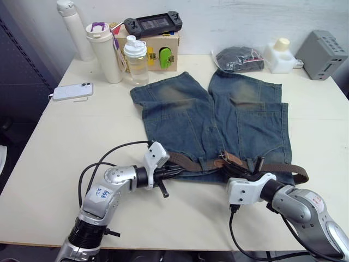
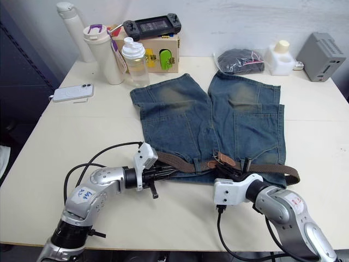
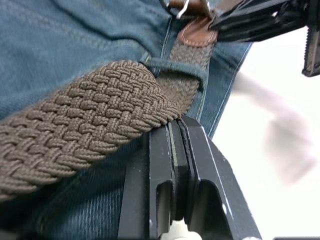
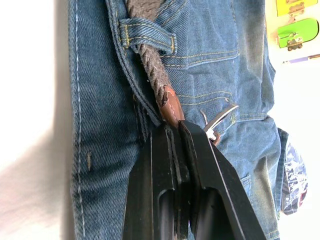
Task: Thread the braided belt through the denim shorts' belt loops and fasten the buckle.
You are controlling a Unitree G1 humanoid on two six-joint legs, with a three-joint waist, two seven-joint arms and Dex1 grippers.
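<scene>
Braided belt [image 1: 188, 164] threaded along denim shorts [image 1: 218, 123] waistband — buckle [image 4: 216, 122] unfastened at centre.

Both tools, left [image 1: 173, 171] and right [image 1: 238, 170], fingers pressed together.

Bare tabletop [image 1: 180, 218] is left in front of the denim shorts [image 1: 218, 125], and broad open strips on either side; the far edge is crowded by bottles [image 1: 136, 60], a wooden box [image 1: 161, 52] and a bagged bundle [image 1: 238, 58]

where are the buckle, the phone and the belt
buckle [image 4: 218, 121]: right wrist view, silver prong.
phone [image 1: 72, 91]: left eye view, middle of its white back.
belt [image 3: 85, 120]: left wrist view, braided strap.
</scene>
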